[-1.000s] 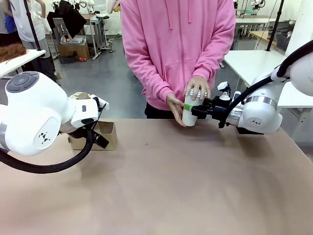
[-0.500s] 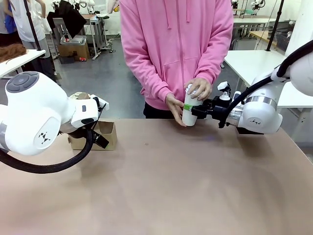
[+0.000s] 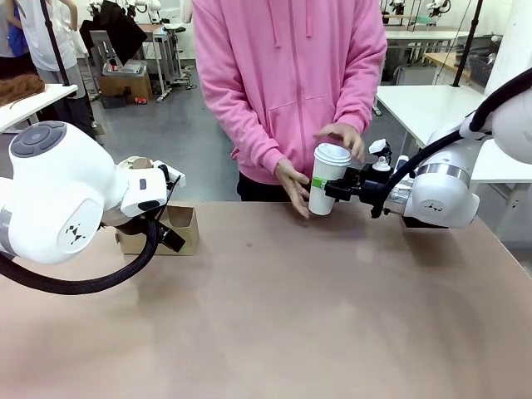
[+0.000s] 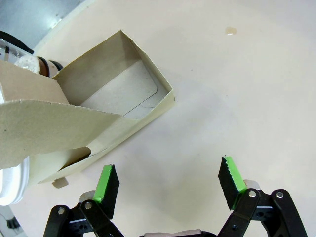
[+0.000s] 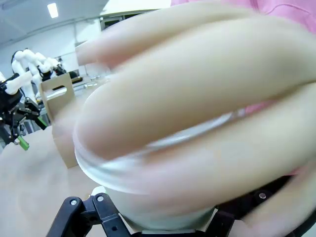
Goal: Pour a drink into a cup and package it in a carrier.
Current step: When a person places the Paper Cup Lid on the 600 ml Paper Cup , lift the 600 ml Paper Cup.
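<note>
The right arm's fingers, black with green pads, are closed on the tall white tapered paper cup, gripping its wall about halfway up from the picture's right; the cup stands upright at the far edge of the pale brown bench, directly in front of the person in the pink hooded top; a white plastic lid sits on the cup's rim; whether the cup's base rests on the bench or hangs just above it cannot be told. One of the person's hands is open just beside the cup's side opposite the arm; the other hand hovers over the lid, a little behind it; in the right wrist view that hand's blurred fingertips spread across the top of the cup, with the black finger links just visible at the bottom edge.

The small brown cardboard carrier sits on the bench at the robot's left, well apart from the cup, partly behind the white left arm; in the left wrist view the left arm's fingers stand wide apart and hold nothing, hovering over bare bench just beside the carrier, whose open box compartment and upright central panel face the camera.
</note>
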{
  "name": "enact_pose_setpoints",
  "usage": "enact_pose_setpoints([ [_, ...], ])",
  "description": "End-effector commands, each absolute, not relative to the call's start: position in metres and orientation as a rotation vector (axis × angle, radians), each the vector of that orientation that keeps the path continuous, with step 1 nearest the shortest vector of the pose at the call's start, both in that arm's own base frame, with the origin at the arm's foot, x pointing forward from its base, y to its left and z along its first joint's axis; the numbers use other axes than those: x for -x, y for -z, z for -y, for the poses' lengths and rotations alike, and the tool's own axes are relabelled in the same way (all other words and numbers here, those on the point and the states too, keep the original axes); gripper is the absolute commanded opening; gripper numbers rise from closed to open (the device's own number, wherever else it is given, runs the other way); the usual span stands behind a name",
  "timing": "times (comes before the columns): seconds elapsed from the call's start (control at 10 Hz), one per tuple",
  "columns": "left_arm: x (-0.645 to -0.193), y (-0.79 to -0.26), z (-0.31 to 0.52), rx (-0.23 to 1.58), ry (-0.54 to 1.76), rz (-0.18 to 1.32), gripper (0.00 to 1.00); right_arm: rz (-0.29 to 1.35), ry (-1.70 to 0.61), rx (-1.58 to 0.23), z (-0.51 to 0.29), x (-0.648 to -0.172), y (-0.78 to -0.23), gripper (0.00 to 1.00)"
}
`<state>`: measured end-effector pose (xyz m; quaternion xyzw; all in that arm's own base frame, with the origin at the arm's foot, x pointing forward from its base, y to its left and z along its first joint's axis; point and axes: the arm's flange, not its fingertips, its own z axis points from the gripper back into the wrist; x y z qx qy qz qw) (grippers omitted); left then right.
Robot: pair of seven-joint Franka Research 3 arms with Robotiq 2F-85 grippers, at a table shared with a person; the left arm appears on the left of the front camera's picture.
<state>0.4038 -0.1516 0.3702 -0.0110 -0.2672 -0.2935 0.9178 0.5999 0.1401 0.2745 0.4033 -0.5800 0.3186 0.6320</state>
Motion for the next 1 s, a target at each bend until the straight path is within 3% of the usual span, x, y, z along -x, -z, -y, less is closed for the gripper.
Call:
enact_pose_setpoints([
  [0.0,-0.4036,-0.3705,0.1516,0.025,0.604,0.550,1.00,1.335,-0.729,-0.924,-0.1424,-0.6003,-0.2791,0.80],
  [0.9,-0.4036,-0.3705,0.1516,0.025,0.604,0.550,1.00,1.335,-0.729,-0.924,-0.1424,-0.6003,-0.2791,0.80],
])
